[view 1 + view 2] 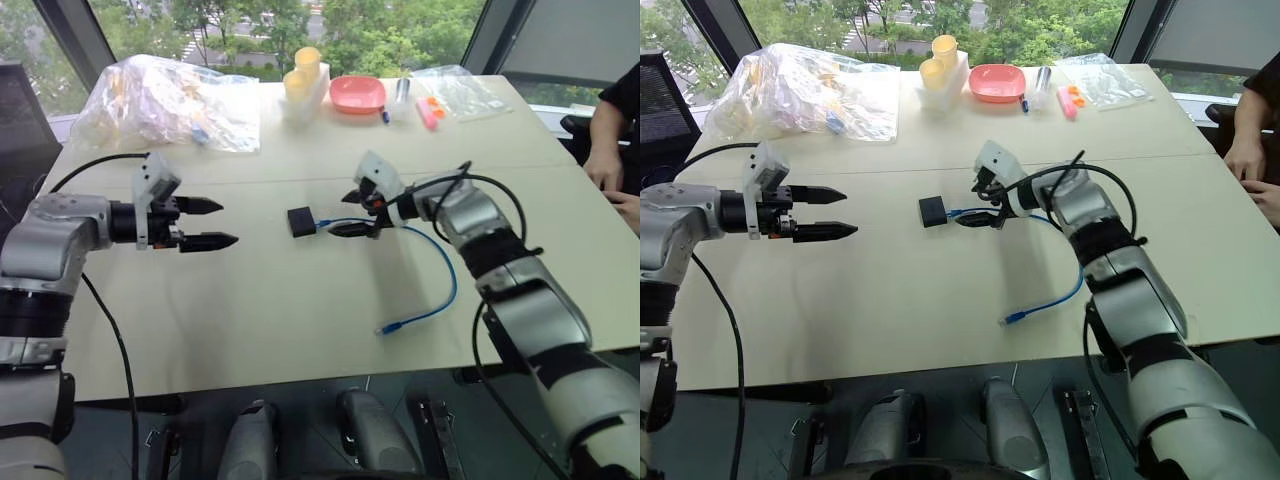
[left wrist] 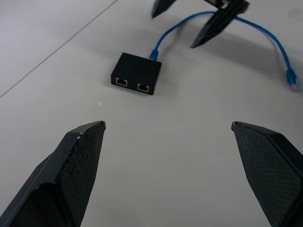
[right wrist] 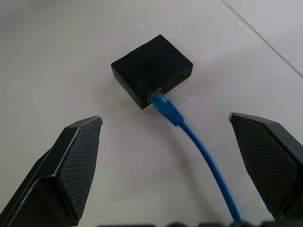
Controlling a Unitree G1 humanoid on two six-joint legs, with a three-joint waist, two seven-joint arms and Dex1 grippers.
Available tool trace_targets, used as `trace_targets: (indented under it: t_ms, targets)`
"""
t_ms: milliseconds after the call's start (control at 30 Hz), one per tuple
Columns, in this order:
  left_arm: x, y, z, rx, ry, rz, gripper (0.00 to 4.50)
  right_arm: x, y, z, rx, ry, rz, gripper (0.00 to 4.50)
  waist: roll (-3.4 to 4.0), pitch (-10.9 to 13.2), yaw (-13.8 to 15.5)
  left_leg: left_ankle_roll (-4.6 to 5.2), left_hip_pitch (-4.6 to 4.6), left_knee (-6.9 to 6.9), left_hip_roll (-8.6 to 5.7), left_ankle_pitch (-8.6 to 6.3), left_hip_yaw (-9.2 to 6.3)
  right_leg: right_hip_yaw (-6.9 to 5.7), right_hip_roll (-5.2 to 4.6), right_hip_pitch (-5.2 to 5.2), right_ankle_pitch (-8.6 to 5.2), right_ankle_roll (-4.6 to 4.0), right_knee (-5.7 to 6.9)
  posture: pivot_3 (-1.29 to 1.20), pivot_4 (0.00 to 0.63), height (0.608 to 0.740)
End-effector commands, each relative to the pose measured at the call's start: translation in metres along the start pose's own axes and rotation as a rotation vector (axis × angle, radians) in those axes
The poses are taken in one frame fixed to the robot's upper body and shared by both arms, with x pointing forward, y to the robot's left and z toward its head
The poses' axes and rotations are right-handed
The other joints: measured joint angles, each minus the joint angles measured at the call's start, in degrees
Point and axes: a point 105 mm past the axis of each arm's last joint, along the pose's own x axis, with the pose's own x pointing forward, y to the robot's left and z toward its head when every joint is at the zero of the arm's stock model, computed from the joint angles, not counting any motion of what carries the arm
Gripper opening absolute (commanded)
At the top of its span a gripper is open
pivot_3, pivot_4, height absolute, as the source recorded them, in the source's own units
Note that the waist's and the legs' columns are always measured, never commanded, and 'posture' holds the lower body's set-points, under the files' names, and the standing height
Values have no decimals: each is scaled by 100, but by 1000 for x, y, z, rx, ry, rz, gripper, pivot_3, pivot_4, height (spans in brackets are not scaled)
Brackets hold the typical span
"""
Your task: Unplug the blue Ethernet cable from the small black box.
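The small matte-black square box lies mid-table, the thin bright-blue Ethernet cable plugged in. The right gripper straddles the cable, fingers apart, seemingly not touching. The left gripper hovers open toward the table's left edge.

- I see the small black box lying flat on the table, a squarish matte-black block near the table's middle. Two small ports show side by side on the face turned toward my left.
- I see the blue Ethernet cable plugged into the opposite face of the box, the one turned toward my right; its plug sits in the port there.
- From the box the thin bright-blue cord runs rightward across the table, then bends in a wide arc back toward the near edge.
- Its free end lies loose on the table, well apart from the box and nearer to me.
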Motion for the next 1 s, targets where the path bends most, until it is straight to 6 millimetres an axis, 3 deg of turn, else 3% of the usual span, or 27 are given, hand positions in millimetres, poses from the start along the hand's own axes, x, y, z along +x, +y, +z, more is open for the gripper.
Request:
trace_targets:
  t_ms: [33,200,267,367,400,533,633,700,733,833,1000]
  targets:
    - [-14,-13,17,-5,-54,-33,4431,9,-2,1,-38,28,2,4500,0,0,0,3,-2,-4,1,-2,-3,-2,-1,-2,-1,0,0,0,150,737]
    - [-24,-16,18,-25,-84,34,4431,23,4,-14,-44,97,14,4500,1,0,8,2,-8,1,1,-2,-16,-11,-12,-2,-1,1,1,0,150,737]
    - [-29,-16,15,-31,-88,74,4500,29,6,-19,-47,112,-4,3983,1,0,1,1,1,9,0,-2,-16,-11,-14,11,0,1,3,0,150,737]
    - [-30,-17,8,-47,-86,120,4500,34,9,-16,-69,69,-11,2682,0,0,-7,-2,11,11,0,0,-21,-11,-14,19,0,0,5,0,150,737]
    - [-30,-18,6,-48,-83,128,4500,36,10,-17,-74,71,-5,2032,0,0,-10,-3,14,12,-1,1,-22,-11,-14,20,0,0,10,0,150,737]
    - [-28,-16,3,-47,-82,146,4500,37,13,-28,-153,136,8,135,-1,-1,-6,-9,16,14,-1,4,-22,-12,-8,21,1,-2,17,0,150,737]
    - [-25,-2,3,-32,-97,193,4500,31,-2,-24,-325,170,-96,58,-1,-1,1,-10,25,16,-2,5,-22,-12,-8,31,1,-3,17,0,150,737]
    - [-22,9,6,-8,-124,225,4500,24,-15,-11,-453,152,-191,58,-1,-1,22,-15,27,20,-3,8,-22,-13,-9,35,1,-4,17,0,150,737]
    - [-21,14,8,-6,-142,236,4500,21,-21,-2,-519,136,-248,58,-1,-1,17,-21,26,21,-4,12,-23,-14,-9,35,1,-5,17,0,150,737]
    - [-4,28,39,-108,-323,136,4500,-5,-38,40,-849,46,-437,58,1,4,86,-32,8,28,-13,20,-27,-19,-16,25,1,-7,16,0,150,737]
    - [30,47,68,-210,-428,1,4500,-31,-18,81,-1072,-180,-475,58,-1,2,64,-38,-8,23,-26,22,-23,-18,-20,15,14,19,5,0,150,737]
